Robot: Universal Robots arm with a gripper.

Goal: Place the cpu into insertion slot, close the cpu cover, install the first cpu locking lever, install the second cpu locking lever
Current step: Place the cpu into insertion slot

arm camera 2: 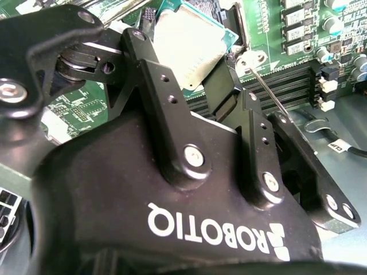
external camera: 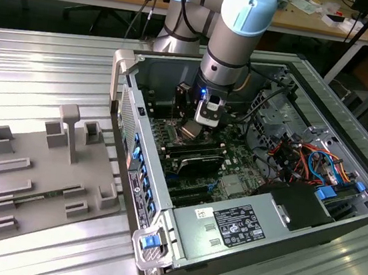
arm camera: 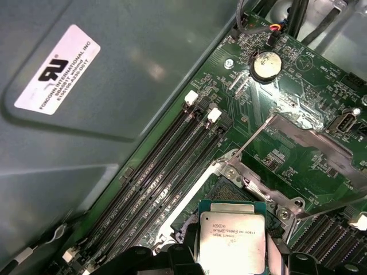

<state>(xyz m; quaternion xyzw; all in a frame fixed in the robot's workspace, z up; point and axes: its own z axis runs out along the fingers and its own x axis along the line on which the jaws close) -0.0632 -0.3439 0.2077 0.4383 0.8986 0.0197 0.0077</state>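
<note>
The black body of the gripper (arm camera 2: pixel 182 35) is closest in the second wrist view. Its two fingers (arm camera 2: pixel 150 80) are pressed onto opposite edges of the cpu (arm camera 2: pixel 186 57) and pinch it between them, with the silvery top facing up.

In the first wrist view the cpu (arm camera: pixel 232 240) hangs just over the near part of the insertion slot (arm camera: pixel 225 190). The slot's dark recess shows directly beyond the chip. I cannot tell whether the chip already touches the slot.

The cpu cover (arm camera: pixel 312 137) is open and tilted up on the far side of the slot. A thin lever rod (arm camera: pixel 252 137) stands raised beside the cover.

The long black memory slots (arm camera: pixel 166 172) run along one side of the slot, and a coin battery (arm camera: pixel 265 64) sits farther away on the green board (arm camera: pixel 298 91).

In the exterior view the arm (external camera: pixel 241 30) reaches down into the open computer case (external camera: pixel 335 216). A grey fixture tray (external camera: pixel 38 173) lies on the metal table (external camera: pixel 38 66) at the exterior view's left, well apart from the case.
</note>
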